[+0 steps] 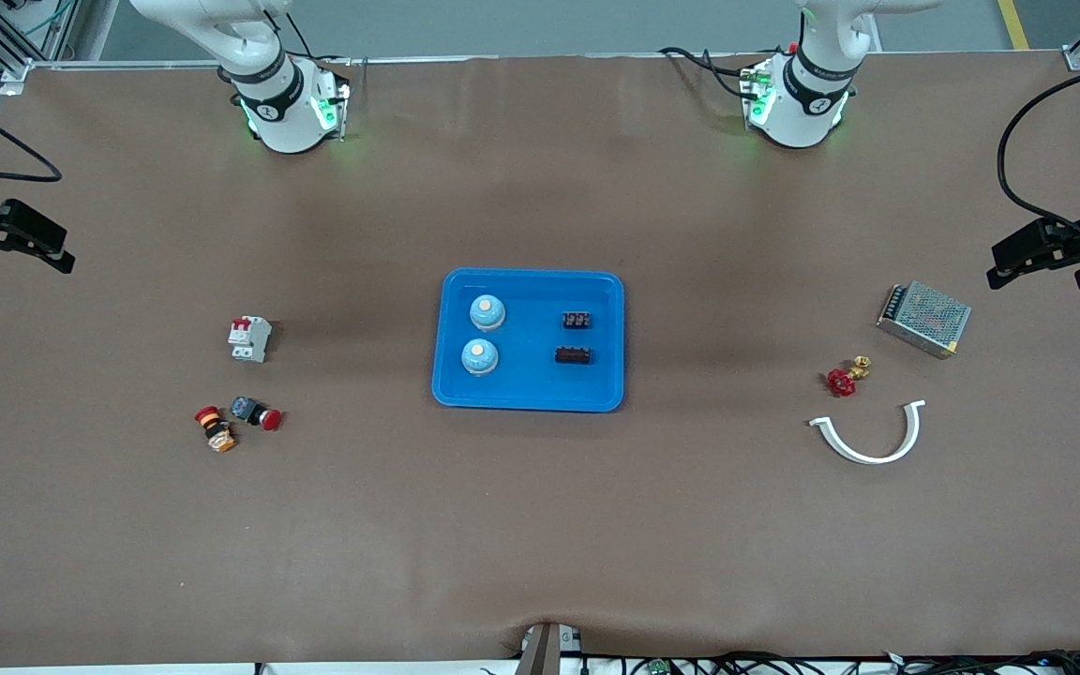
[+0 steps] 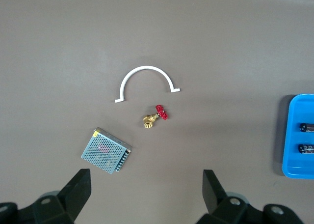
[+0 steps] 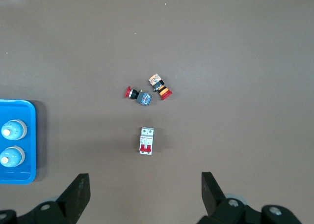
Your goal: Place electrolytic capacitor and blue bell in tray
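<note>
The bright-blue tray [image 1: 529,274] lies at the middle of the table. In it stand two blue bells [image 1: 487,312] [image 1: 479,356] on the side toward the right arm. Two small black parts [image 1: 577,321] [image 1: 574,355], seemingly the electrolytic capacitors, lie on the side toward the left arm. My left gripper [image 1: 1042,258] [image 2: 147,184] hangs open and empty over the left arm's end of the table, above the metal box. My right gripper [image 1: 24,248] [image 3: 145,187] hangs open and empty over the right arm's end. Part of the tray [image 2: 289,135] [image 3: 29,135] shows in both wrist views.
Toward the right arm's end lie a white circuit breaker [image 1: 249,338] and two red push buttons [image 1: 257,412] [image 1: 215,428]. Toward the left arm's end lie a perforated metal power supply [image 1: 923,319], a red-handled brass valve [image 1: 847,377] and a white half ring [image 1: 870,436].
</note>
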Robot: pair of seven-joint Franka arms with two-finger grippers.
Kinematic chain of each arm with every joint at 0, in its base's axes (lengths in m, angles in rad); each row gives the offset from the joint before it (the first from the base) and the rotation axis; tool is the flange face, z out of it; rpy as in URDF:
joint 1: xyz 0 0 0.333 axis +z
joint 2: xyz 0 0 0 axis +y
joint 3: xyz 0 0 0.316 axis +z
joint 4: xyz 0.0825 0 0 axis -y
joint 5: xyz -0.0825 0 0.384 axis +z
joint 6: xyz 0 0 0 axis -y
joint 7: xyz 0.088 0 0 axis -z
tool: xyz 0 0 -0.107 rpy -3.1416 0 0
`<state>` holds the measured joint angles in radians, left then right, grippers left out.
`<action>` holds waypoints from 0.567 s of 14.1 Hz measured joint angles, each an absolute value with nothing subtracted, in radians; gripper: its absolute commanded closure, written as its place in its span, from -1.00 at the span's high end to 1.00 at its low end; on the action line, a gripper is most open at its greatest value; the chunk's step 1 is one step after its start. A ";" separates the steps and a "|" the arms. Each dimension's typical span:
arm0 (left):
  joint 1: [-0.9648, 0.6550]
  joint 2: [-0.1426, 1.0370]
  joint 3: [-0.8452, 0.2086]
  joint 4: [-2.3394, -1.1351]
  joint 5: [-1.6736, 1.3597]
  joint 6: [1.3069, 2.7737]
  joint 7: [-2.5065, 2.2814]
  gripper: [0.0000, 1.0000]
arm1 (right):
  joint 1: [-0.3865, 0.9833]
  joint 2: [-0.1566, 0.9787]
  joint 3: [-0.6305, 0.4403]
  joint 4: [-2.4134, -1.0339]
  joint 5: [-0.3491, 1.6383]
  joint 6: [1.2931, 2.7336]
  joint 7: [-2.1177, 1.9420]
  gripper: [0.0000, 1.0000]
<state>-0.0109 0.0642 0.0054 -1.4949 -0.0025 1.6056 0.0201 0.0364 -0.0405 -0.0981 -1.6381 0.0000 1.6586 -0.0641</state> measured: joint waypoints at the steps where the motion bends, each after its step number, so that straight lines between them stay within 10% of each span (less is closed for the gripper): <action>1: -0.014 0.059 0.006 -1.495 -0.003 1.606 0.020 1.00 | 0.036 -0.041 -0.098 -1.638 0.000 1.659 -0.064 1.00; 8: -0.129 0.047 0.114 -1.495 -0.003 1.606 0.019 1.00 | 0.036 -0.041 -0.097 -1.638 0.000 1.659 -0.065 1.00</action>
